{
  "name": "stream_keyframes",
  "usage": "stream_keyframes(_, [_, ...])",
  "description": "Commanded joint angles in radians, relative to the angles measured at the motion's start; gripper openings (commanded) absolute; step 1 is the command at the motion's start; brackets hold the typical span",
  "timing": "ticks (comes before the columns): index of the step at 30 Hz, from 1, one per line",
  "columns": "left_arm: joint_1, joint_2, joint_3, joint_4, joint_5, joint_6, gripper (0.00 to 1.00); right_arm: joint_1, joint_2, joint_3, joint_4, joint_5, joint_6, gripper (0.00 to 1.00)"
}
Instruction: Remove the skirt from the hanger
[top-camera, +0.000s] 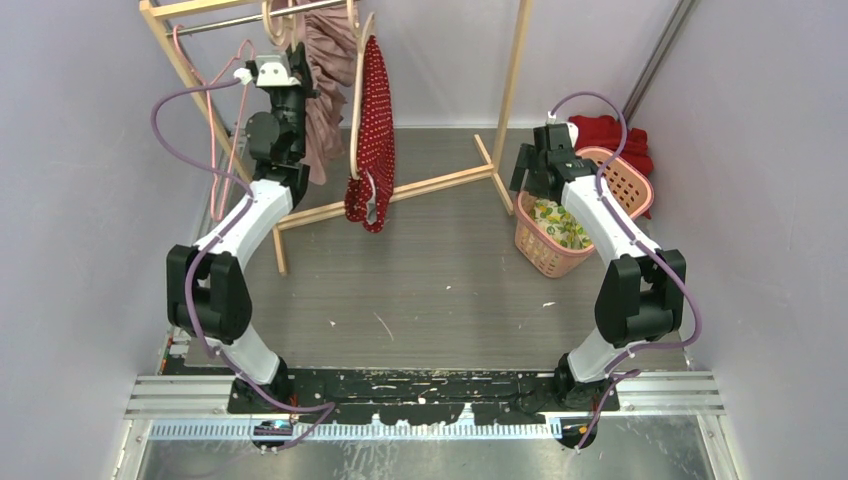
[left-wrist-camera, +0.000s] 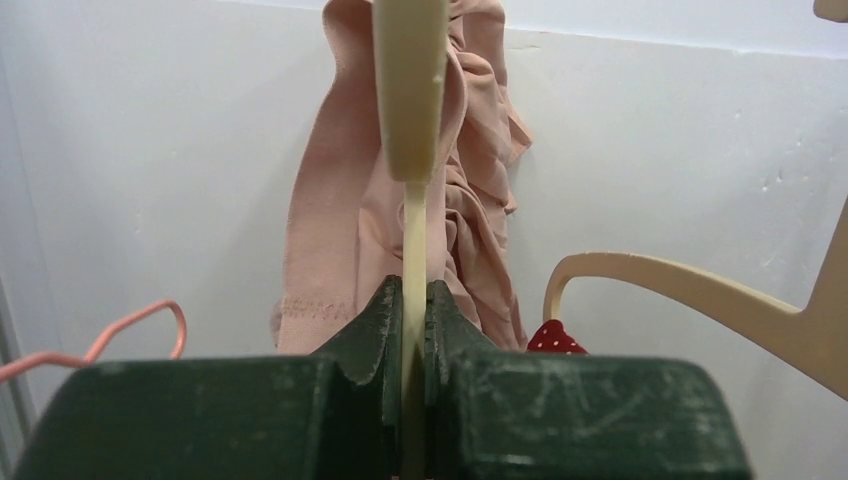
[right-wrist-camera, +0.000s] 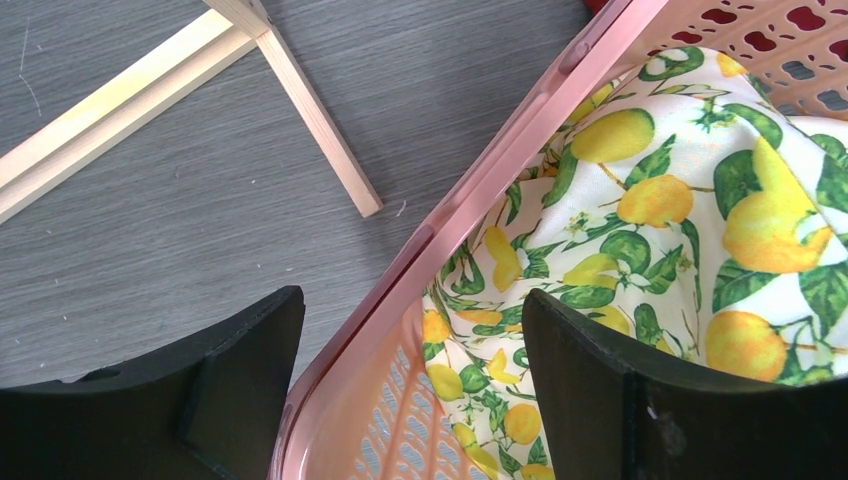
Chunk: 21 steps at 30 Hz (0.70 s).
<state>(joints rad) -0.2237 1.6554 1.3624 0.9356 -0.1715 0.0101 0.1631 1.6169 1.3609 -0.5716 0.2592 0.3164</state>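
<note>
A pink laundry basket (right-wrist-camera: 470, 215) holds lemon-print cloth (right-wrist-camera: 650, 200); the right gripper (right-wrist-camera: 410, 320) hangs spread above its rim. The left gripper (left-wrist-camera: 408, 320) pinches the cream hanger (left-wrist-camera: 410, 90) bearing the pink skirt (left-wrist-camera: 320, 220), close to the wall (left-wrist-camera: 150, 150).

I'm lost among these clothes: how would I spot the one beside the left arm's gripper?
Find the wooden rack at the back. Near its left end, by the left gripper, hangs a pink ruffled garment. Its neighbour, the red garment, is dotted; this one is plain.

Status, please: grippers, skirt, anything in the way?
Left gripper shut on hanger. Right gripper open over basket. Pink skirt on hanger. Red dotted garment beside.
</note>
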Motion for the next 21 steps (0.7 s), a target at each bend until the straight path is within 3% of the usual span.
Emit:
stream_keyframes(1, [0.009, -0.018, 0.026, 0.241, 0.02, -0.028, 0.0, 0.004, -0.004, -0.017, 0.014, 0.008, -0.012, 0.84])
stream_keyframes(21, [0.008, -0.148, -0.14, 0.265, 0.092, -0.023, 0.0, 0.005, 0.064, 0.012, 0.0, -0.02, 0.003, 0.83])
